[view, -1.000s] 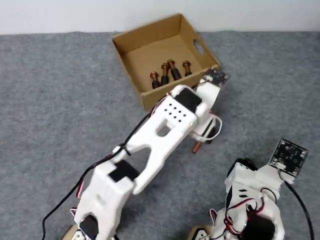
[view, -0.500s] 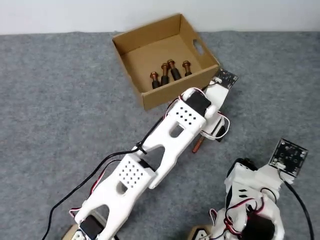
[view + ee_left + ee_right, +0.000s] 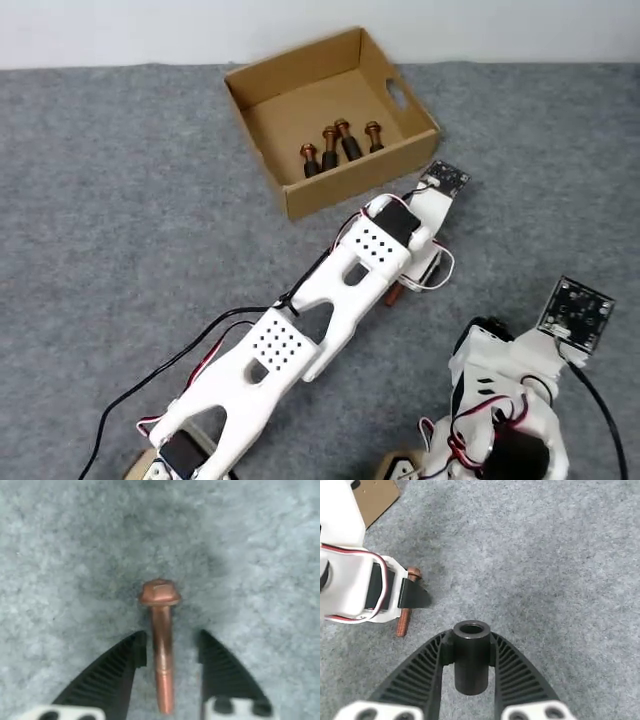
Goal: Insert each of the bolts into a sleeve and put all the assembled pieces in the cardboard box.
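Observation:
A copper bolt [image 3: 161, 630] lies flat on the grey carpet between the fingers of my left gripper [image 3: 171, 642], which is open and straddles the shank with a small gap on each side. From above, the bolt [image 3: 395, 293] pokes out from under the left arm's wrist [image 3: 400, 235], just in front of the cardboard box [image 3: 300, 195]. My right gripper [image 3: 471, 642] is shut on an upright black sleeve [image 3: 471, 667], hole facing up, a short way from the bolt [image 3: 404, 621]. Several bolt-and-sleeve pieces [image 3: 340, 145] lie in the box.
The left arm stretches diagonally from the near left across the carpet. The right arm [image 3: 500, 400] is folded at the near right. A corner of the box [image 3: 375, 497] shows beyond the left wrist. Grey carpet lies open to the right of the bolt.
The left arm has stretched out farther and come down over the bolt, so its fingers now straddle it. The bolt and the right arm have stayed where they were.

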